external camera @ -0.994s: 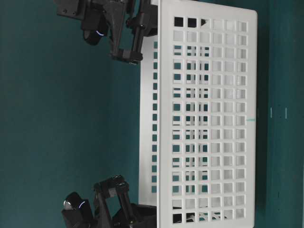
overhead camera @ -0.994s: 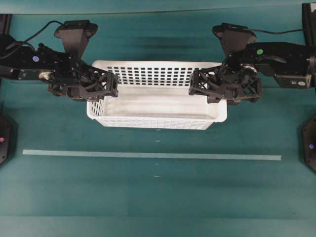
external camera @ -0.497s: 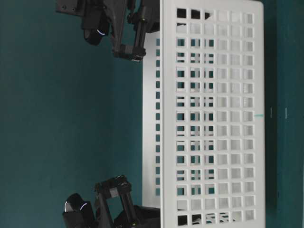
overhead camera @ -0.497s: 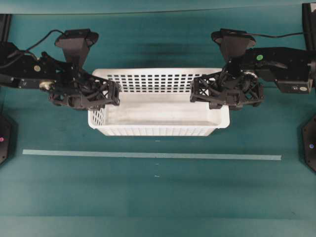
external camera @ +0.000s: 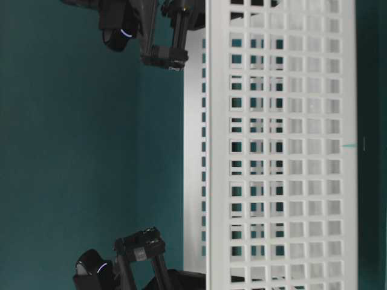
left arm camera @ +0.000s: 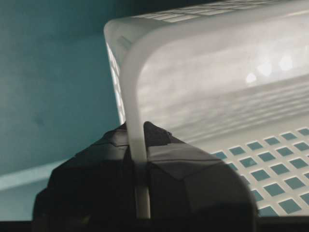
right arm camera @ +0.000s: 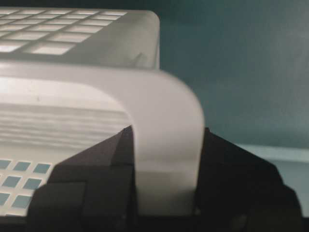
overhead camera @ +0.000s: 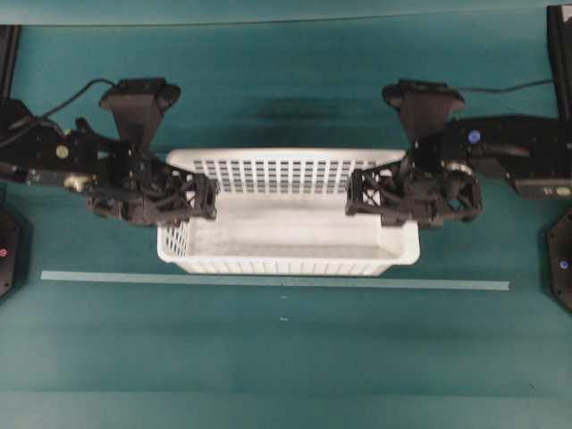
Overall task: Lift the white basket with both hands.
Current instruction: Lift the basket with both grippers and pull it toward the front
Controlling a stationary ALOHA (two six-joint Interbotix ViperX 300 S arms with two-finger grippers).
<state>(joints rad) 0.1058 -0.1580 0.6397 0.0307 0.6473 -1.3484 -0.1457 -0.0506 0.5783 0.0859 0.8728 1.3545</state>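
Note:
The white basket (overhead camera: 286,234) rests on the table between both grippers, its near wall just behind the tape line. My left gripper (overhead camera: 195,197) is shut on the rim of its left short end. In the left wrist view the fingers (left arm camera: 137,145) pinch the thin rolled rim (left arm camera: 131,92) from inside and outside. My right gripper (overhead camera: 368,195) is shut on the rim of the right short end, and in the right wrist view it (right arm camera: 166,154) clamps the broad rim (right arm camera: 169,116). The holed long wall (external camera: 278,151) fills the table-level view.
A pale tape line (overhead camera: 268,281) runs across the teal table just in front of the basket. Black arm bases stand at the left edge (overhead camera: 5,243) and right edge (overhead camera: 561,261). Camera mounts rise behind each wrist.
Both grippers have slid the basket toward the front of the table, up to the tape line. It looks larger in the table-level view. Both grips are unchanged.

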